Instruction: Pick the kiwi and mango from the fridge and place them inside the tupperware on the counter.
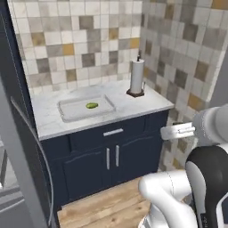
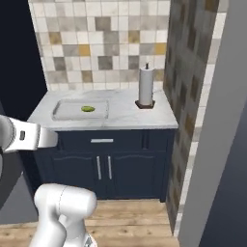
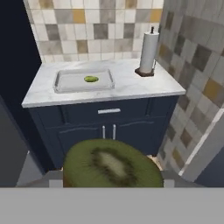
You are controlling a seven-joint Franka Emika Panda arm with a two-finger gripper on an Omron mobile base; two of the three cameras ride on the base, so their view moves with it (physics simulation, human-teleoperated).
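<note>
Item: the tupperware point(image 3: 83, 81), your landmark, lying flat on the counter point(image 3: 127, 87) toward the dark side panel, well apart from the paper-towel roll point(image 3: 148, 52) that stands upright near the tiled side wall. Contents, one: the mango point(image 3: 91, 79), a small yellow-green oval resting on the container floor near its middle, so you may judge that half of the task done. Item: the kiwi point(image 3: 111, 166), shown close in the hand view as a cut green face with a pale core, low and well short of the tupperware, out in front of the navy cabinet doors point(image 3: 109, 131). The gripper's fingers themselves are hidden behind the fruit in that view; you cannot see their pads, but the fruit sits right where they meet and fills the near field, so read it as clasped between partly closed jaws, holding the kiwi. Step in hand, by judgement: carrying the kiwi toward the counter. Next move calls for you to bring the hand up above the counter edge, centre it over the tupperware just beside the mango, lower within the low rim, then release.
</note>
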